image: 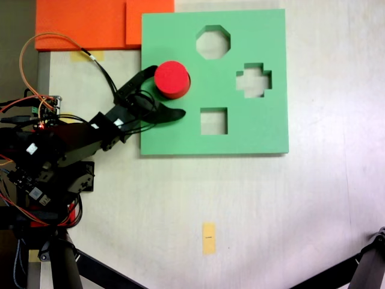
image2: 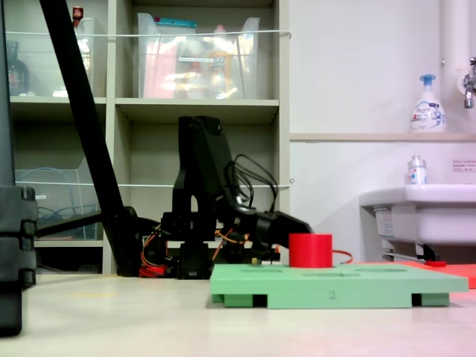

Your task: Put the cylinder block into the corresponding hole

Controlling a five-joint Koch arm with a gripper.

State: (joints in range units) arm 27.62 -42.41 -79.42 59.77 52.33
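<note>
The red cylinder block (image: pixel 172 79) (image2: pixel 310 251) stands upright on the left part of the green foam board (image: pixel 264 126) (image2: pixel 335 286), its flat top well above the board's surface. The corresponding hole is hidden; whether it lies under the cylinder I cannot tell. My black gripper (image: pixel 169 91) (image2: pixel 297 230) reaches in from the left and is open. One finger lies just above-left of the cylinder and the other just below it in a fixed view, and neither visibly presses on it.
The board also has an octagonal cutout (image: pixel 213 42), a cross-shaped one (image: pixel 253 80) and a square one (image: pixel 213 120). Orange foam sheets (image: pixel 90 24) lie behind the board's left corner. A yellow tape mark (image: pixel 209 238) sits on the white table. Black stand legs (image: pixel 367 271) enter at the corners.
</note>
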